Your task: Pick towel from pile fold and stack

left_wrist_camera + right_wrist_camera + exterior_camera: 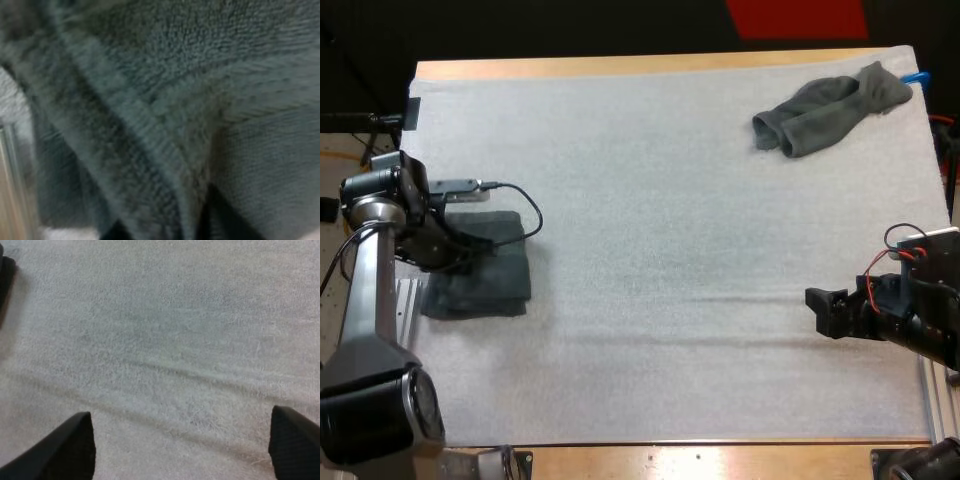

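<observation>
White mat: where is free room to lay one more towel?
Bare: the mat between the folded stack and the right gripper, and its far left corner. Crowded: the crumpled towel at far right, the left gripper at the stack.

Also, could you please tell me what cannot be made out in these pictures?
Folded stack: high view, the left arm covers its far corner; the towel count is unclear.
Left wrist view: blurred cloth, too close to place on the stack.
Crumpled towel: high view, its folds hide whether it is one towel.
</observation>
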`<state>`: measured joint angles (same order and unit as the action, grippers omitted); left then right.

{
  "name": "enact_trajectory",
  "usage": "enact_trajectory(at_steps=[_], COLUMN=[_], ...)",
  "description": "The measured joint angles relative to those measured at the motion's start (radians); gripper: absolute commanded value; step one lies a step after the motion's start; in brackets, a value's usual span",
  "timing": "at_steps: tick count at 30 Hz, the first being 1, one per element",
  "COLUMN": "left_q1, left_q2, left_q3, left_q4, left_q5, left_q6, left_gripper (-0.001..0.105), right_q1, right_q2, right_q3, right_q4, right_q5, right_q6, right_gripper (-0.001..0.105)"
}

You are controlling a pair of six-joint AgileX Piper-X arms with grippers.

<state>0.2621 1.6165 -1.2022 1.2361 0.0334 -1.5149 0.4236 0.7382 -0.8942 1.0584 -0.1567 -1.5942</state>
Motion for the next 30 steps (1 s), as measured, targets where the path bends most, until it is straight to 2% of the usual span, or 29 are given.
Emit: enact_trajectory(at_steps=[4,11,14,18,21,27,30], left_q1=[0.002,0.003,0.003,-0.015,-0.065,-0.239,-0.340], left_q2=[0.004,-0.009,-0.053,-0.164,-0.271,-0.478,-0.564], left_q3=[0.000,0.000,0.000,0.000,0.000,0.000,0.000], left_q4=[-0.001,-0.007,-0.009,-0.017,-0.019,-0.035,-0.044], left_q5=[-0.086,-0.377,-0.444,-0.441,-0.393,-0.265,-0.229], left_q6=[-0.003,-0.019,-0.032,-0.074,-0.094,-0.164,-0.171], left_gripper=[0.050,0.051,0.051,0.051,0.051,0.051,0.051], right_q1=[0.000,0.000,0.000,0.000,0.000,0.000,0.000], right_q2=[0.000,0.000,0.000,0.000,0.000,0.016,0.065], right_q3=[0.000,0.000,0.000,0.000,0.000,0.000,0.000], right_q4=[0.000,0.000,0.000,-0.001,-0.029,-0.147,-0.168], right_q5=[-0.006,-0.025,-0.024,-0.024,-0.035,-0.082,-0.081], right_q6=[0.000,0.000,0.000,0.000,0.001,0.061,0.067], right_gripper=[0.070,0.070,0.070,0.070,0.070,0.070,0.070])
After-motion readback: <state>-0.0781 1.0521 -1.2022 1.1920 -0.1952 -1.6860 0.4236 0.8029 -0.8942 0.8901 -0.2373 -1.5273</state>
